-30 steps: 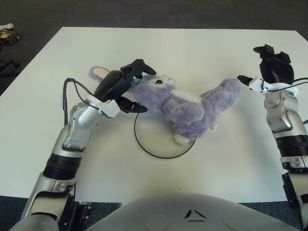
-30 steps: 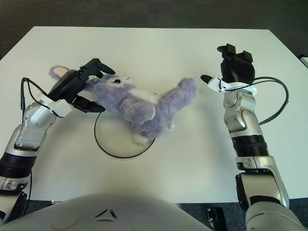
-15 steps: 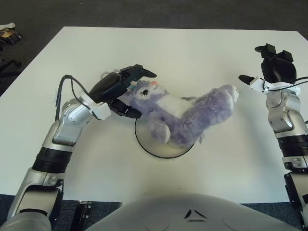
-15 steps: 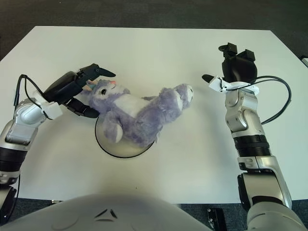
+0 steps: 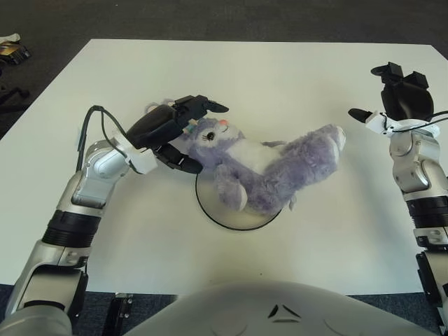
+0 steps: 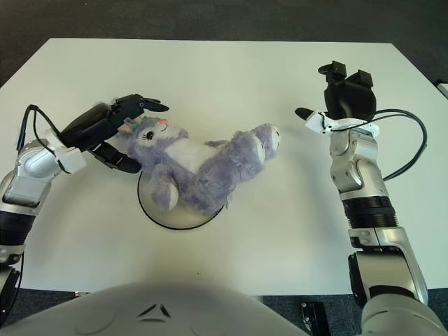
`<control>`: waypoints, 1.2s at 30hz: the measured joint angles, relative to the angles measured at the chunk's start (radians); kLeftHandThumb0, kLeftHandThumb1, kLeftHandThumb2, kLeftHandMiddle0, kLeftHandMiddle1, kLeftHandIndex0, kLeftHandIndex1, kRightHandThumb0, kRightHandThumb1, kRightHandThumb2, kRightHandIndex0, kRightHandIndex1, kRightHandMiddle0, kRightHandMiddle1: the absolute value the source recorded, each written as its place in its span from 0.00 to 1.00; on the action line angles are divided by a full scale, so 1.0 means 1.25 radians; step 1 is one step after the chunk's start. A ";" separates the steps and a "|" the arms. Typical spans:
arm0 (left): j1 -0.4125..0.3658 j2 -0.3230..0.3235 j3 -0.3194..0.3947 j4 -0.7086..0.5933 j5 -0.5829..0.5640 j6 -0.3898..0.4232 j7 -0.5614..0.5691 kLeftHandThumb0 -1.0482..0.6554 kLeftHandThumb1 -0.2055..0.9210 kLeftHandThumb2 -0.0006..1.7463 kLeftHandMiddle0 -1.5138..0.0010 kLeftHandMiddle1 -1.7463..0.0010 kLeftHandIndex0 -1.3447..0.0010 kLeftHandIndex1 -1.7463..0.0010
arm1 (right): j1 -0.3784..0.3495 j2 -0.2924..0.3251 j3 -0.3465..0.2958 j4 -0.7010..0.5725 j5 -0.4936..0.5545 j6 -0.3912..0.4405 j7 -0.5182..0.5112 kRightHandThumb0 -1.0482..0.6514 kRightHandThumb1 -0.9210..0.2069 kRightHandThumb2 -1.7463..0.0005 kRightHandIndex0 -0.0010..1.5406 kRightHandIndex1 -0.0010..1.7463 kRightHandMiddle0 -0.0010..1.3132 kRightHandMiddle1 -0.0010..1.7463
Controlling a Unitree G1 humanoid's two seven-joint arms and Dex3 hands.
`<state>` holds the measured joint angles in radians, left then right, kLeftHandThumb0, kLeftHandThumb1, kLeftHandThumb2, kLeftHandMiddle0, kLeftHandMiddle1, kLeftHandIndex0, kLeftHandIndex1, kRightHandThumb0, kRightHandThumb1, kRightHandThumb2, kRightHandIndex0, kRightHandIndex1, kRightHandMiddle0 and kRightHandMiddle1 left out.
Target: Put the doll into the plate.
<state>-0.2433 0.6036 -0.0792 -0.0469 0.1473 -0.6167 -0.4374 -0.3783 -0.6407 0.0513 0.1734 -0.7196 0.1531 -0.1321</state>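
My left hand (image 5: 175,129) is letting go of the purple doll (image 5: 262,168) behind its head, fingers opening around its ears. The doll lies across the plate (image 5: 234,217) on the white table (image 5: 280,77), legs stretching rightward toward my right hand (image 5: 399,101), whose fingers hang loosely spread, holding nothing.
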 measured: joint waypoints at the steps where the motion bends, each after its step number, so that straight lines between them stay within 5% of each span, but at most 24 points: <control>1: -0.001 0.000 0.000 0.000 -0.012 0.001 -0.007 0.13 0.72 0.35 0.84 0.82 1.00 0.51 | 0.000 0.000 0.000 0.000 0.000 -0.002 0.000 0.28 0.27 0.57 0.00 0.81 0.00 0.53; 5: -0.002 0.004 0.006 -0.006 -0.054 0.021 -0.033 0.13 0.76 0.34 0.83 0.81 1.00 0.49 | 0.001 0.000 0.000 0.000 0.000 -0.005 0.000 0.29 0.27 0.57 0.00 0.80 0.00 0.53; 8: -0.002 0.006 0.019 -0.018 -0.085 0.049 -0.048 0.13 0.78 0.31 0.80 0.71 1.00 0.47 | 0.001 0.000 0.000 0.000 0.000 -0.005 0.000 0.29 0.27 0.57 0.00 0.80 0.00 0.52; 15: -0.009 0.004 0.063 -0.069 -0.192 0.205 -0.072 0.15 0.71 0.35 0.64 0.16 1.00 0.39 | 0.001 0.000 0.000 0.000 0.001 -0.006 0.000 0.30 0.29 0.57 0.00 0.72 0.00 0.51; 18: -0.019 -0.012 0.083 -0.085 -0.195 0.257 -0.044 0.17 0.68 0.38 0.60 0.07 0.99 0.36 | 0.002 0.001 -0.001 0.000 0.001 -0.001 0.000 0.31 0.31 0.56 0.00 0.69 0.00 0.50; 20: -0.027 -0.028 0.095 -0.086 -0.186 0.273 -0.014 0.18 0.67 0.40 0.61 0.08 0.99 0.36 | 0.002 0.002 -0.001 -0.001 0.001 0.004 0.000 0.32 0.33 0.54 0.00 0.68 0.00 0.50; 21: -0.034 -0.036 0.100 -0.080 -0.176 0.275 0.001 0.18 0.68 0.40 0.68 0.25 0.98 0.35 | 0.002 0.003 -0.001 -0.002 0.002 0.007 0.001 0.33 0.35 0.53 0.00 0.67 0.00 0.49; 25: -0.067 -0.070 0.112 -0.037 -0.140 0.269 0.059 0.18 0.71 0.39 0.75 0.49 0.94 0.33 | 0.003 0.013 -0.003 -0.015 0.008 0.018 0.001 0.36 0.40 0.50 0.00 0.65 0.00 0.49; 30: -0.095 -0.103 0.124 0.009 -0.124 0.253 0.103 0.22 0.70 0.42 0.76 0.51 0.91 0.31 | 0.005 0.023 -0.004 -0.026 0.013 0.018 0.001 0.36 0.41 0.48 0.00 0.62 0.00 0.48; 36: -0.129 -0.122 0.130 0.061 -0.121 0.245 0.119 0.30 0.63 0.51 0.75 0.41 0.87 0.27 | 0.010 0.023 -0.004 -0.035 0.013 0.018 0.001 0.37 0.41 0.47 0.01 0.60 0.00 0.50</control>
<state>-0.4051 0.4515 0.0834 0.0291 -0.0044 -0.3100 -0.2883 -0.3661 -0.6120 0.0468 0.1292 -0.7034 0.1761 -0.1310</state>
